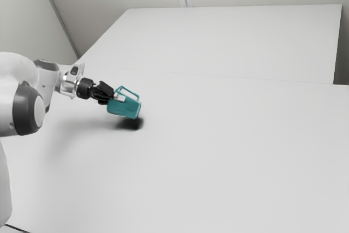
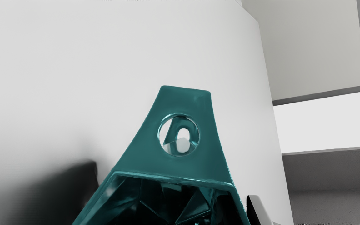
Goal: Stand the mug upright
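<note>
In the exterior view my gripper (image 1: 115, 96) is shut on the teal mug (image 1: 124, 107), which hangs tilted over its dark shadow on the table, handle on its upper side. The wrist view has the mug (image 2: 145, 156) with its mouth facing my hand and its handle, pierced by a round hole, standing out beyond the rim. There my gripper (image 2: 242, 207) holds the mug's wall: one fingertip is outside beside the rim, and a dark shape that looks like the other is inside. The mug's base is hidden in the wrist view.
The white table (image 1: 229, 156) extends toward the exterior view's right. A second white surface (image 1: 229, 42) lies behind it, with pale walls beyond. The mug's shadow (image 1: 131, 124) falls on the table just below it.
</note>
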Tool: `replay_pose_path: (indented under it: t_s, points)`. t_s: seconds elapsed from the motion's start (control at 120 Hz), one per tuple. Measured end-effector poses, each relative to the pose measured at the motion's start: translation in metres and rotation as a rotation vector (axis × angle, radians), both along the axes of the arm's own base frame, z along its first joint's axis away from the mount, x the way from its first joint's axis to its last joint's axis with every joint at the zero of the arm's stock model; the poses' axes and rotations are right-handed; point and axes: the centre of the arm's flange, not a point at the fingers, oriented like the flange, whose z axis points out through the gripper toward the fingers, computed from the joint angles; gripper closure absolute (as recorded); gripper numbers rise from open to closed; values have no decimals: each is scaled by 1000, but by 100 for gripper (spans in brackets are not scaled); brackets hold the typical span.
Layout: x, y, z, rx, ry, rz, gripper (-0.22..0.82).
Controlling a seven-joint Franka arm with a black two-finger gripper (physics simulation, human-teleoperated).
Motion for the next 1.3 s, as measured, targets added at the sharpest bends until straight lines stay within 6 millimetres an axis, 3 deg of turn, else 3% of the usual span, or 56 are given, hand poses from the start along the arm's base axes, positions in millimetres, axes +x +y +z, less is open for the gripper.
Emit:
replay_pose_path:
  t_s: [0.233, 0.4, 0.533, 0.892, 1.3]
  points:
    - [9, -48, 62, 54, -56, -90, 77]
    - [6, -69, 97, 219, -25, -162, 78]
    - [4, -100, 120, 386, 1, -241, 78]
    - [-9, -149, 112, 721, 79, -308, 78]
    - [-12, -187, 88, 832, 89, -260, 77]
